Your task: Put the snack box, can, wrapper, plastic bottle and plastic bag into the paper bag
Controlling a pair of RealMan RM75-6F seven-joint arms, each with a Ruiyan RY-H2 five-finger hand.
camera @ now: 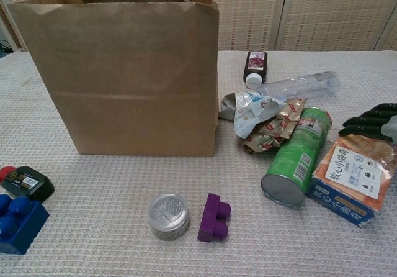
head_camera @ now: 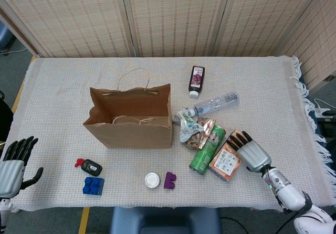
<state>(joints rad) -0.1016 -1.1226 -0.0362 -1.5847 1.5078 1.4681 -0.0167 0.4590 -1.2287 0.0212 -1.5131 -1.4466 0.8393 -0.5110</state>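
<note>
The orange snack box (head_camera: 226, 161) lies flat beside the green can (head_camera: 207, 148), right of the paper bag (head_camera: 130, 119). Your right hand (head_camera: 251, 150) hovers over its far edge, fingers spread, holding nothing (left hand (head_camera: 11, 166) idle, open). Curl around the box's narrow sides before lifting.

Bright, even overhead light is filling both views, casting only faint, short shadows beside the paper bag (head_camera: 129, 117) and the can (camera: 295, 158). No glare is showing. The head view is staying sharp throughout; the chest view is softening slightly toward its near corners
</note>
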